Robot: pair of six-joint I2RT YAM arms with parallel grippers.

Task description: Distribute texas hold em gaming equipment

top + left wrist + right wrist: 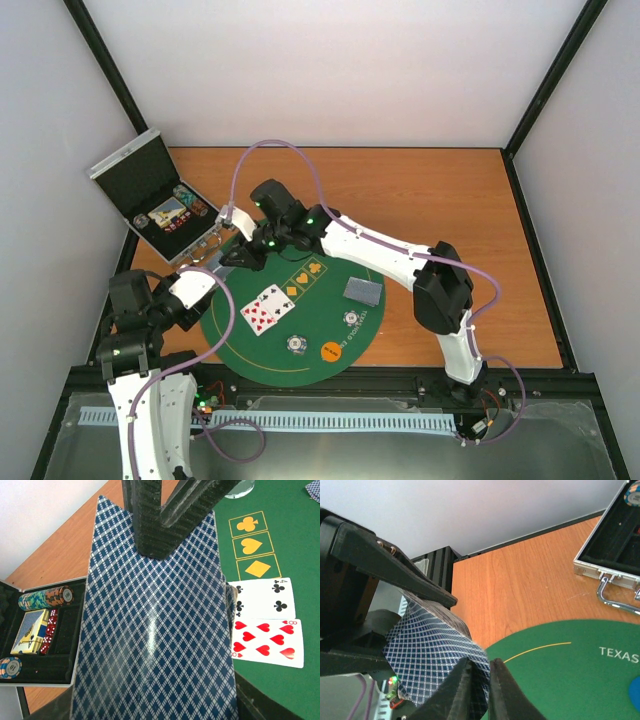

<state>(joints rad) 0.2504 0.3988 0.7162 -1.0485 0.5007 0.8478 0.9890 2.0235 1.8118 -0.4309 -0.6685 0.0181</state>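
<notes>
My left gripper (208, 284) holds a deck of blue-patterned playing cards (155, 630), held at the mat's left edge; its fingers are mostly hidden under the deck. My right gripper (481, 680) reaches over from the right (236, 258) and is shut on the deck's top card at its far end (150, 535). Two face-up cards, a four of clubs (262, 597) and an eight of hearts (267, 642), lie on the mat (268, 308). Face-down cards (363, 291), two patterned chips (352, 318) (297, 344) and an orange disc (332, 351) also lie on the mat.
The round green felt mat (320, 275) lies on the wooden table. The open silver case (160, 210) stands at the back left, holding chip stacks (47, 599), red dice and a card box (31, 632). A blue disc (635, 692) shows on the mat.
</notes>
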